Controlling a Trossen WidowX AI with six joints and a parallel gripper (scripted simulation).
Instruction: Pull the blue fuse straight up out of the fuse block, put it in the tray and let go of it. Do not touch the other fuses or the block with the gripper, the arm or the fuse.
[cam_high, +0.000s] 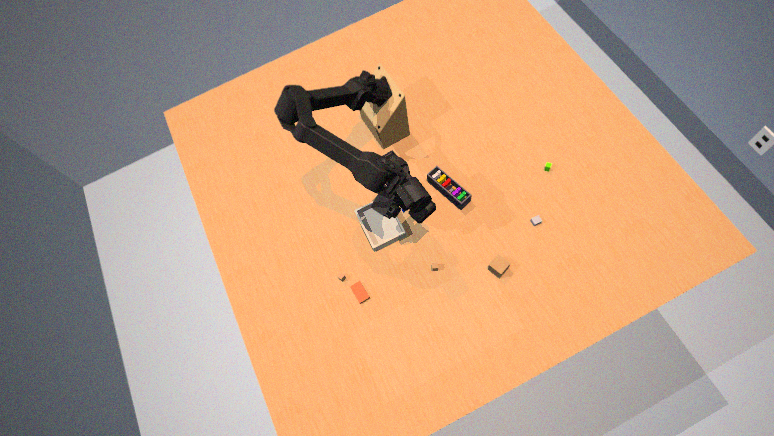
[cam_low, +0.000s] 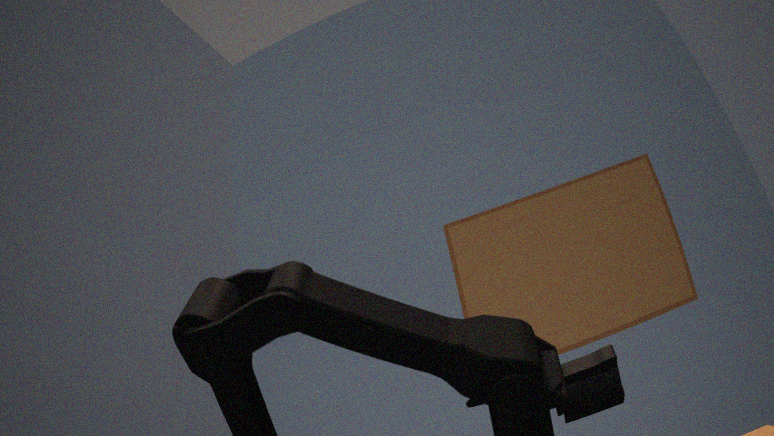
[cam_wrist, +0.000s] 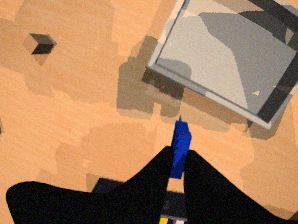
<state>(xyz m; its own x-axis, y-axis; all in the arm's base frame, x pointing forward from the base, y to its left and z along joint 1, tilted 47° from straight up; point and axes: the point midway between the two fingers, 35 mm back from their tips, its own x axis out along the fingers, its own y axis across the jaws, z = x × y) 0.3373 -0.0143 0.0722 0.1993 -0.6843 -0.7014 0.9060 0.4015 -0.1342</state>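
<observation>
My gripper (cam_wrist: 178, 154) is shut on the blue fuse (cam_wrist: 181, 136) (cam_high: 403, 210), which sticks out past the fingertips. In the wrist view the fuse shows just outside the near wall of the tray (cam_wrist: 185, 45) (cam_high: 385, 233), not over its floor; its height is hard to tell. In the top view the gripper hangs beside the tray's upper right corner and mostly hides the fuse. The dark fuse block (cam_high: 446, 196) (cam_wrist: 174, 197) stands to the right, apart from the gripper, with white, yellow, red, purple and green fuses in it. The exterior view shows only the arm.
An orange block (cam_high: 360, 291) and a small dark piece (cam_high: 341, 277) lie below the tray. A small piece (cam_high: 434, 267) (cam_wrist: 42, 44), a brown block (cam_high: 498, 266), a pale block (cam_high: 536, 220) and a green cube (cam_high: 548, 166) lie further right. The arm's wooden base (cam_high: 394, 121) stands behind.
</observation>
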